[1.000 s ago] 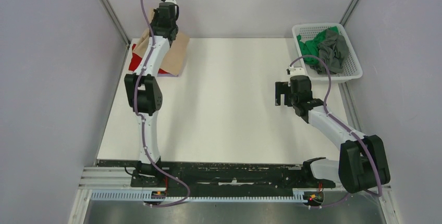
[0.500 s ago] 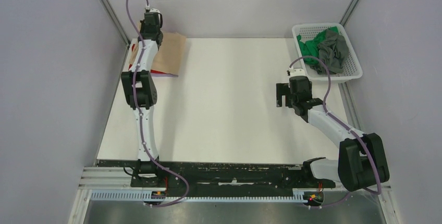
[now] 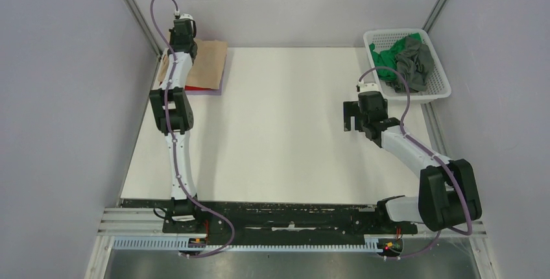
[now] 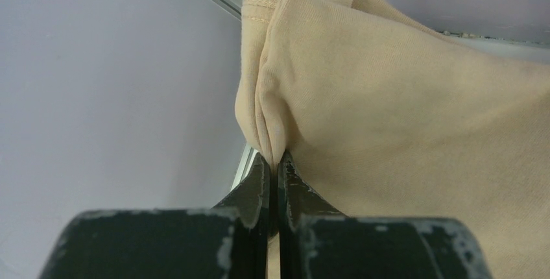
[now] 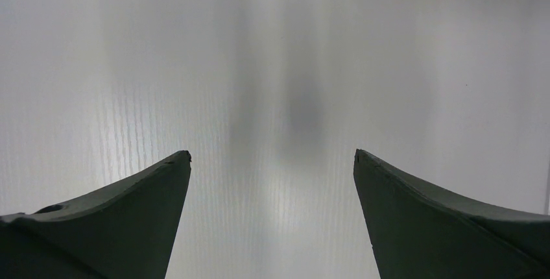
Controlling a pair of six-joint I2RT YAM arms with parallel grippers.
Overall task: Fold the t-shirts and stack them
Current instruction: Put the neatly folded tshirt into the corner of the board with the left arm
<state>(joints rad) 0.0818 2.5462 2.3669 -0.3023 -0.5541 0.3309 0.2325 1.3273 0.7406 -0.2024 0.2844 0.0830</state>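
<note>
Tightly pinched beige t-shirt (image 4: 402,110), right fingers (image 5: 117,220) spread

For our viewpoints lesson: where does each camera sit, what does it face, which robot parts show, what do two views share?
Top external: above, behind the bases, facing the table; both arms show.
Left wrist: on that wrist, faces the beige t-shirt; left gripper pinches it.
Right wrist: on that wrist, faces the table; right gripper open.
Shared: beige t-shirt, top and left wrist.
</note>
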